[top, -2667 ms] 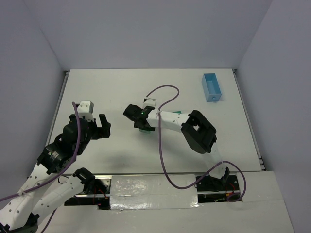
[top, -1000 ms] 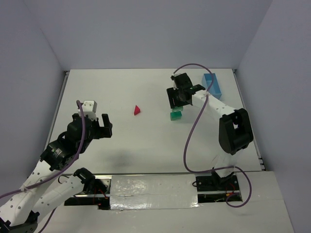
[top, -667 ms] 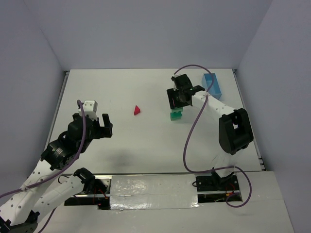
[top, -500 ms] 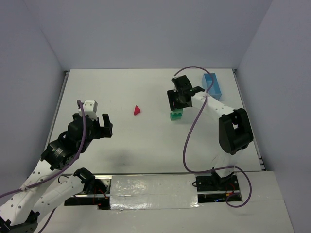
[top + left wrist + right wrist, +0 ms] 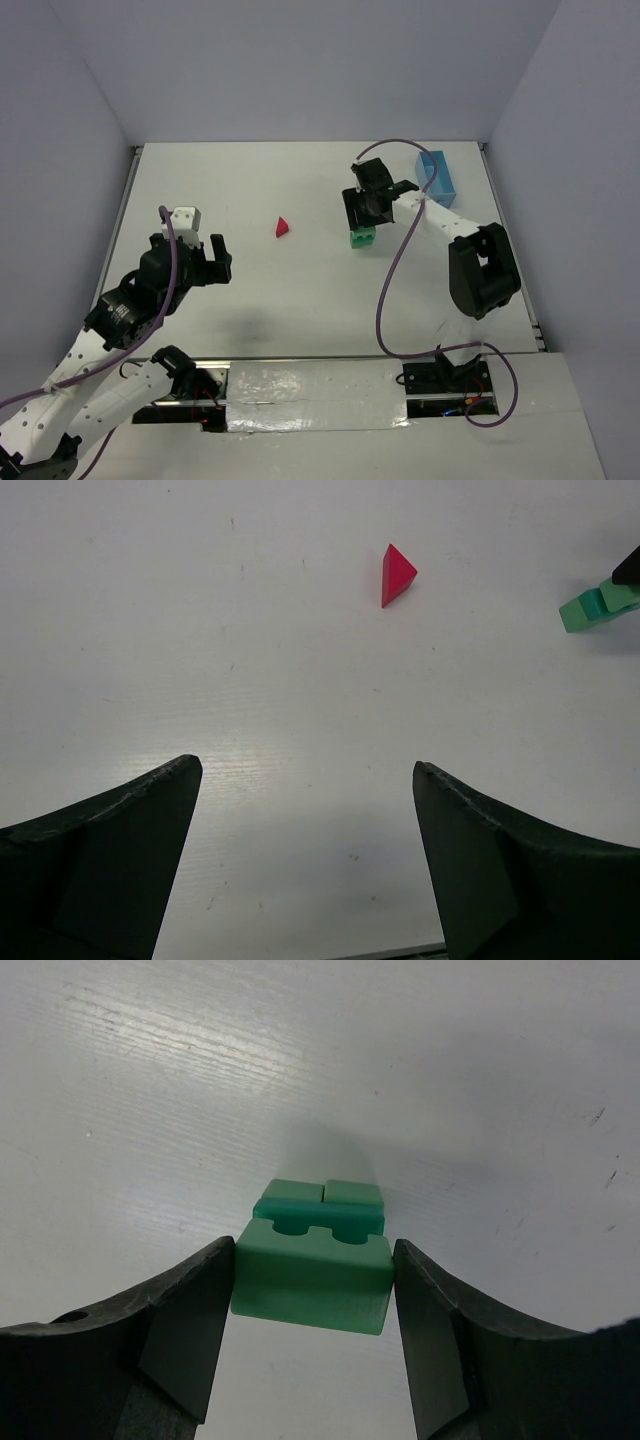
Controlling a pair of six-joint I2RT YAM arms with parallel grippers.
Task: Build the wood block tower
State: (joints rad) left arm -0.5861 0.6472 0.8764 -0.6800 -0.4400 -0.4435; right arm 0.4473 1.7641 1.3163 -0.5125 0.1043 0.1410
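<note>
White table top (image 5: 250, 300), matte and with some small dark specks, fills the floor of a box of pale lilac walls (image 5: 300, 70), which close it at the far side and at both sides.

Between the fingers of the right gripper (image 5: 312, 1260) sits a notched green block (image 5: 312, 1295). Both fingers press on its sides, so the jaws are partly closed and they grip it. Just under this block is a small green stack (image 5: 322, 1200): two green pieces side by side and one darker piece across them. I cannot tell if the held block touches the stack.

Well to the left of this gripper, a red triangular piece (image 5: 282, 227) lies alone on the table. It is ahead of the left gripper (image 5: 305, 770) and a little to its right. The left gripper hangs over bare table with its jaws fully apart, and nothing is between them.

Close to the right side of the right gripper stands a light blue tray (image 5: 436, 178), near the far right corner. A purple cable (image 5: 385, 290) loops along the right arm.
</note>
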